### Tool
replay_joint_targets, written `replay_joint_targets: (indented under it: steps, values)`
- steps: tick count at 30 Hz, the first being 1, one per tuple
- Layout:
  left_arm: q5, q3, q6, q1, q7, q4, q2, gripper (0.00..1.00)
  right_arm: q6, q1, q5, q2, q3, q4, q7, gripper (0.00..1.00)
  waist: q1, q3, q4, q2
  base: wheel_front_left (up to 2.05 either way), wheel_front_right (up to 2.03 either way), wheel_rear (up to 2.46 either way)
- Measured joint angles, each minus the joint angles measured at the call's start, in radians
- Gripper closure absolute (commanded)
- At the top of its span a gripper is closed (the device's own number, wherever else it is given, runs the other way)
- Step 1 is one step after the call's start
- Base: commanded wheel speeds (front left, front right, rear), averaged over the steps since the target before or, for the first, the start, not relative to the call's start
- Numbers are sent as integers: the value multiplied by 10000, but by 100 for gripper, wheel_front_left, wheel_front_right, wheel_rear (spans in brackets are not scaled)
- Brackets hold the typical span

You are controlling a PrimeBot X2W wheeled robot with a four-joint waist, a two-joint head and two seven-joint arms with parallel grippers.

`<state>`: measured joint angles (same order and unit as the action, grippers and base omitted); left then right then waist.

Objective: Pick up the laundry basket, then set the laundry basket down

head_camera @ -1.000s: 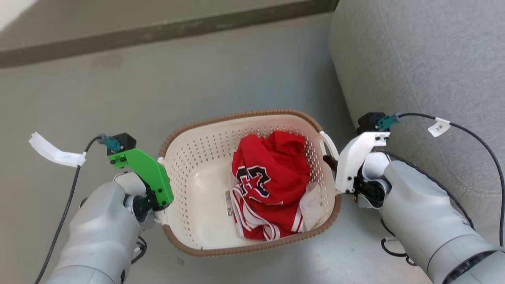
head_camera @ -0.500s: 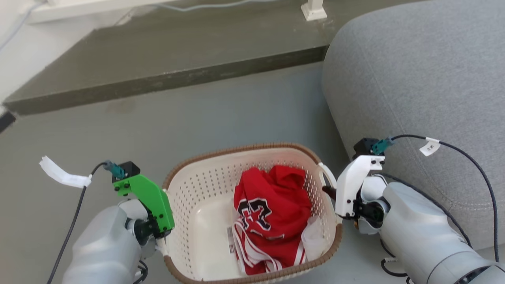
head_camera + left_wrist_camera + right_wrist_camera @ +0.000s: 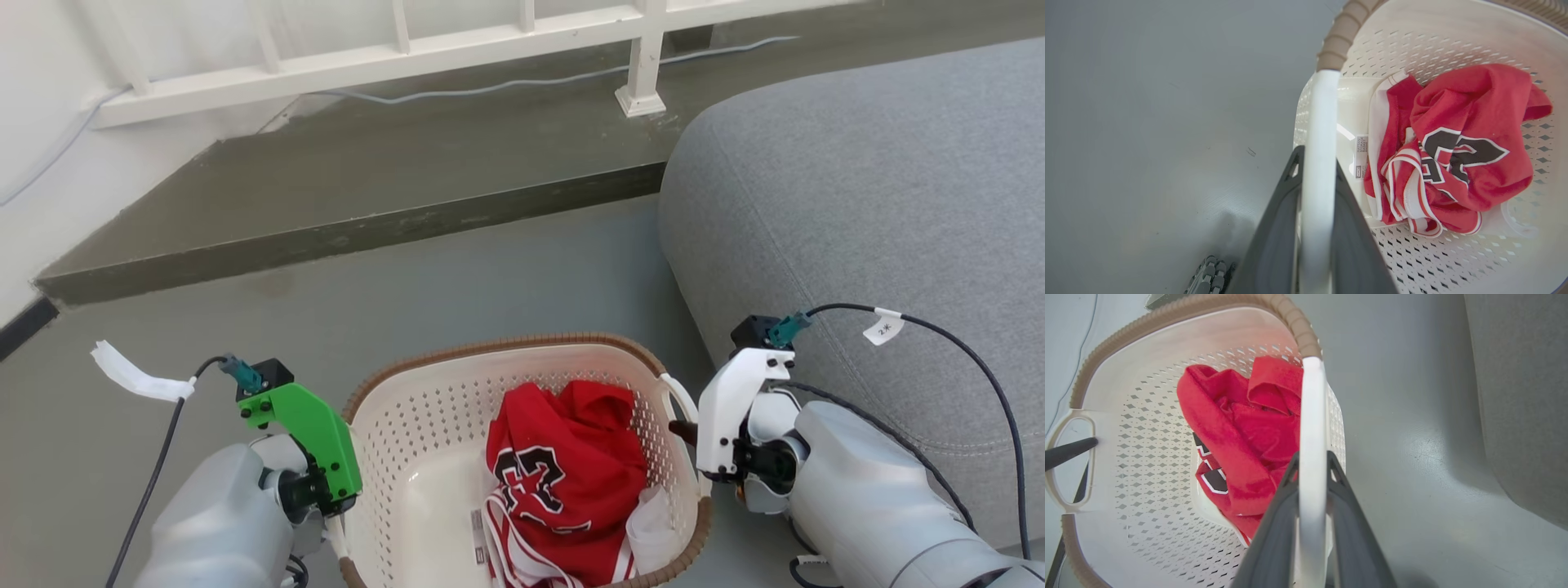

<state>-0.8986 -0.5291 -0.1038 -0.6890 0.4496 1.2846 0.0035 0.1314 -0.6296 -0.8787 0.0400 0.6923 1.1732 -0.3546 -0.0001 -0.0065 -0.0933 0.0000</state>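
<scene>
The laundry basket (image 3: 408, 433), cream-white and perforated with a brown woven-look rim, is at the bottom middle of the head view between my two arms. A crumpled red jersey (image 3: 563, 482) lies inside it. My left gripper (image 3: 336, 523), under its green mount, is shut on the basket's left white handle (image 3: 1318, 122). My right gripper (image 3: 682, 430) is shut on the right white handle (image 3: 1311, 416). In each wrist view the two dark fingers clamp the handle bar, left gripper (image 3: 1316, 157) and right gripper (image 3: 1312, 456). The basket (image 3: 1412, 45) (image 3: 1147, 457) and jersey (image 3: 1470, 134) (image 3: 1237, 416) lie beyond.
A grey upholstered sofa (image 3: 857, 204) stands close on the right of the basket. Ahead, a dark raised step (image 3: 367, 229) crosses the grey floor (image 3: 457, 294). On it stands a white railing (image 3: 408, 57), with a thin cable lying beside the railing.
The whole head picture has shifted: the camera now looks farther ahead, so the railing and step show and the basket sits lower. Both grippers keep their hold on the handles.
</scene>
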Motion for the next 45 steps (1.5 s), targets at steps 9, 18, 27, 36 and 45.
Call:
replay_joint_targets:
  steps: [9,18,27,36,45]
  values:
    - [-65,-8,71,160,176,23,-2,100,0,51,-82,-2,125,19,-173,100,0,-241,25,0,0,0,0]
    - [-138,-4,73,387,295,42,-2,100,0,259,-290,-6,192,40,-265,100,0,-324,15,0,0,0,0]
    - [-197,-6,159,389,337,46,-6,100,0,258,-378,-4,228,36,-295,100,0,-344,8,0,0,0,0]
    - [-213,-12,159,391,353,50,-6,100,0,258,-468,-4,268,35,-295,100,0,-341,11,0,0,0,0]
    - [-226,-13,161,421,426,58,-6,100,0,258,-556,-4,290,36,-305,100,0,-352,22,0,0,0,0]
